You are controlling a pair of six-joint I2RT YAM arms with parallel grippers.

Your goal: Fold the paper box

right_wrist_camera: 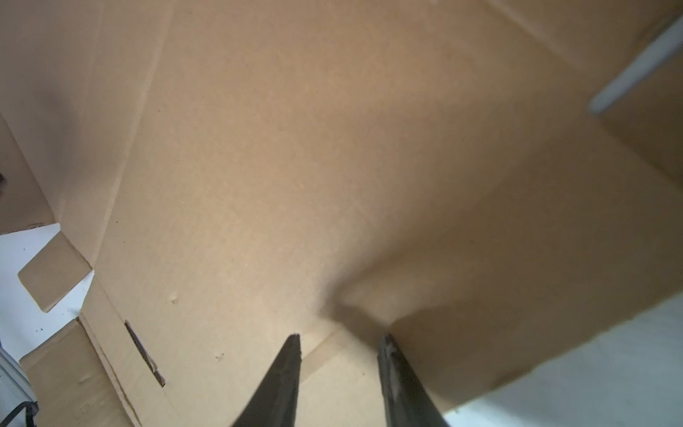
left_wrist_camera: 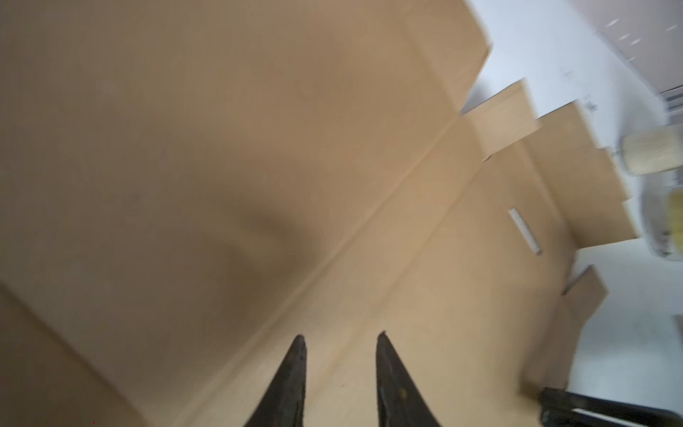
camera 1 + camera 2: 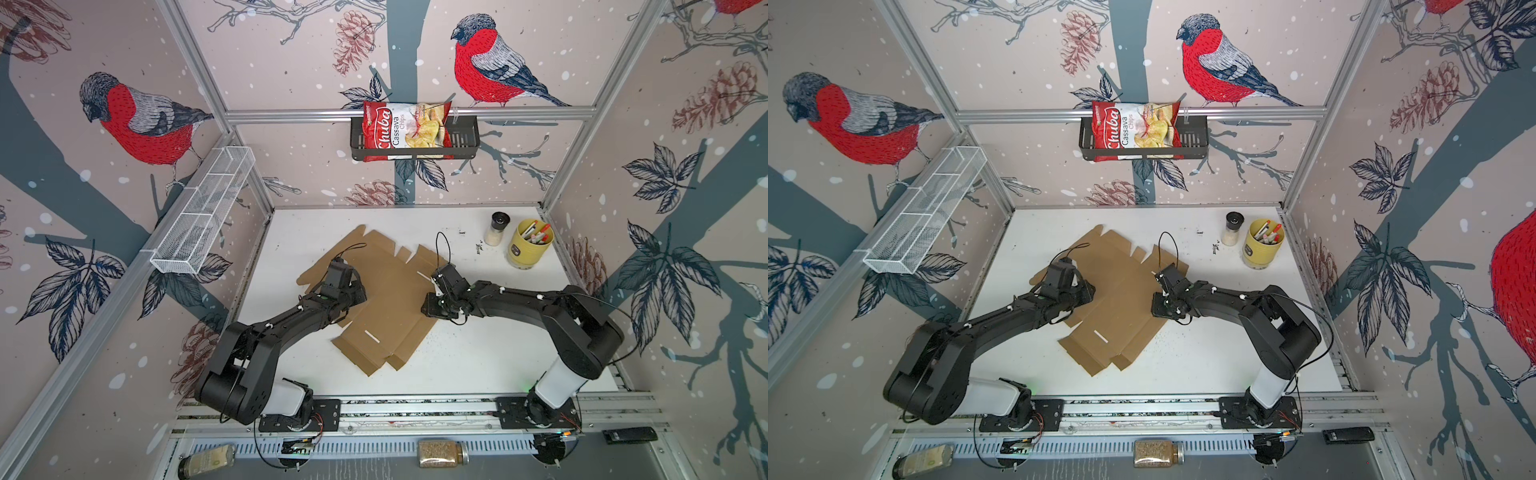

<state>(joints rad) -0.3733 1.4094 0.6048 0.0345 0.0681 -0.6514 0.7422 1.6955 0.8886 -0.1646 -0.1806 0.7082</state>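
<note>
On my left, left end effector [image 2: 340, 337]: jaws standing parted, gripping nothing, pointing down over the left panel. Centre, paper box [image 3: 386, 303]: lying flat and unfolded on the table [image 3: 478, 365], long axis running far-to-near between my arms, directly beneath both. Right end effector [image 1: 340, 337]: likewise parted, empty, poising over the right-hand edge.

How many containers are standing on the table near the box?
2: a shaker jar and a yellow pen cup beside it, at the far right corner. Others may be hidden.
</note>
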